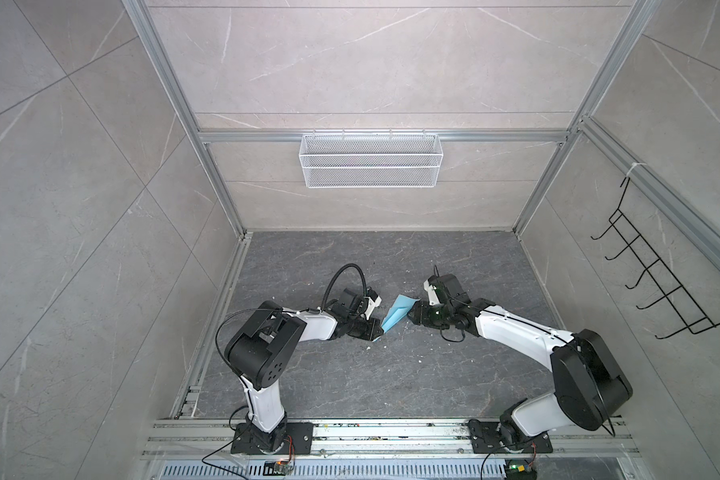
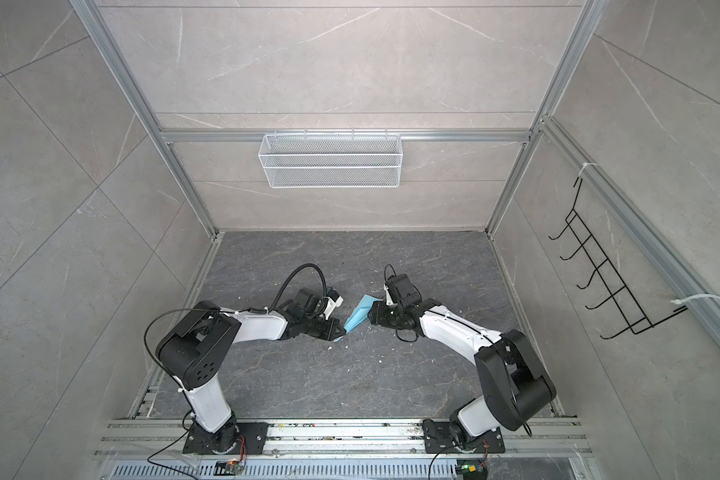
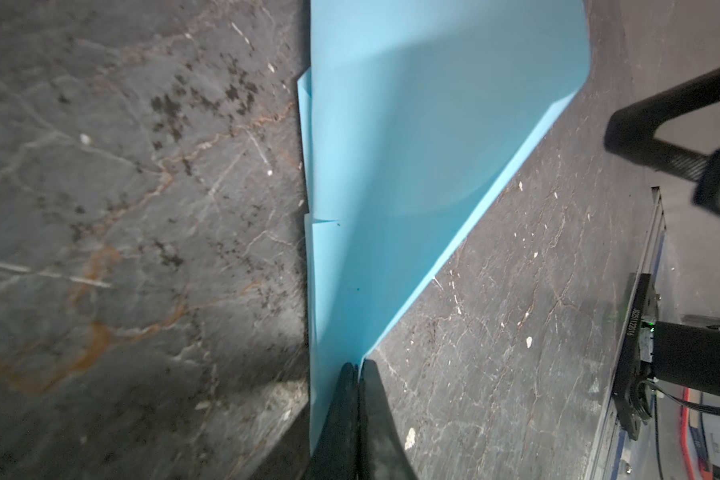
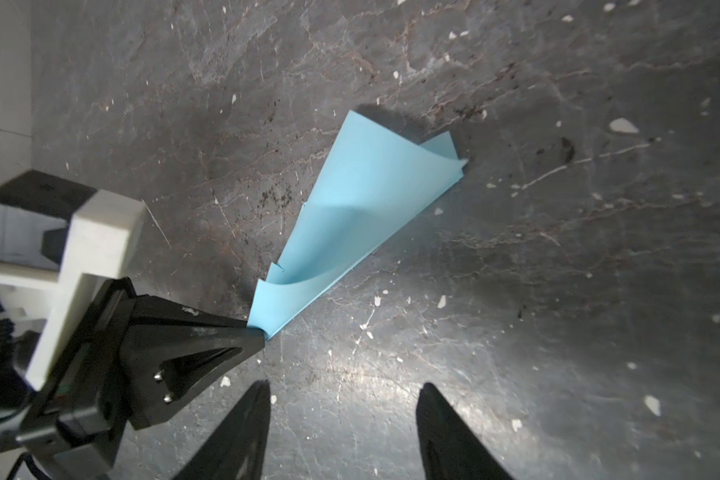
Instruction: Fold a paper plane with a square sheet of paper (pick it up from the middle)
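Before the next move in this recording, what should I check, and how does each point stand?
1. Left gripper shut on the paper plane at its narrow tip: ok.
2. Right gripper with fingers open, holding nothing: ok.
3. Upper flap lying flat: not ok, it curls up.
4. Table free of debris: not ok, white flecks lie scattered.
5. Creases sharp underneath: cannot tell.

Bright, even light (wrist-view glare)
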Controlling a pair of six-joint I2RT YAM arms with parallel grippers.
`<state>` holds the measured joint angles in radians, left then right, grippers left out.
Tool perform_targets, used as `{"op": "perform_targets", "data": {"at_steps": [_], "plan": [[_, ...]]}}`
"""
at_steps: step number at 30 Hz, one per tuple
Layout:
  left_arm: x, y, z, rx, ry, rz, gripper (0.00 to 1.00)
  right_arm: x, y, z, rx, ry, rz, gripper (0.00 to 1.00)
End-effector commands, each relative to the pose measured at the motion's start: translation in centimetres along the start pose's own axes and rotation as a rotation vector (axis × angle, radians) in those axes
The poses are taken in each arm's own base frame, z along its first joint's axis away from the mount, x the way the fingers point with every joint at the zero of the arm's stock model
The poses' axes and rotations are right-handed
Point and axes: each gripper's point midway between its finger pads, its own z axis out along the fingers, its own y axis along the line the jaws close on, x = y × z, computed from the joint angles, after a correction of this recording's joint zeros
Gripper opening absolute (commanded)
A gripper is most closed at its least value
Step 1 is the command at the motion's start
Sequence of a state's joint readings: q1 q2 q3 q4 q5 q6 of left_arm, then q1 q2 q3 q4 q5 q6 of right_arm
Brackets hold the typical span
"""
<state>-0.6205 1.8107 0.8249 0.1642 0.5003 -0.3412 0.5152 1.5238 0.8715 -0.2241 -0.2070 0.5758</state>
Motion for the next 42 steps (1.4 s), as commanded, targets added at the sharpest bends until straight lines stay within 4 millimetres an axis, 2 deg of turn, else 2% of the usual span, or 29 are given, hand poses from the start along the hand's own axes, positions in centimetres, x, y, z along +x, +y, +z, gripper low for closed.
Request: {"op": "perform_targets", "data": {"at_steps": [1,6,13,22,29,35,42], "plan": [[0.2,0.4,0.3,0.021,-0.009,-0.076,0.0,0.8,0.2,1.1,0.01,0.039,-0.091,0.59],[0.1,1.0,0.1,0.048,-0.011,-0.163,0.0,1.5,1.0,2.5,0.026,0.096,-0.175,0.58],[0.5,1.4,0.1,0.066,0.025,-0.269,0.0,1.3,2.0,4.2,0.034,0.13,-0.239,0.59],[0.5,2.0,0.1,0.063,0.044,-0.344,0.0,1.4,2.0,6.1,0.051,0.183,-0.29,0.64],[0.5,2.4,0.2,0.063,0.047,-0.371,0.0,1.7,1.0,7.2,0.096,0.218,-0.299,0.65],[0.6,2.6,0.4,0.056,0.051,-0.382,0.0,1.8,1.0,7.7,0.099,0.23,-0.289,0.68],[0.8,2.8,0.4,0.05,0.057,-0.393,0.0,2.0,-0.6,8.2,0.186,0.256,-0.246,0.7]]}}
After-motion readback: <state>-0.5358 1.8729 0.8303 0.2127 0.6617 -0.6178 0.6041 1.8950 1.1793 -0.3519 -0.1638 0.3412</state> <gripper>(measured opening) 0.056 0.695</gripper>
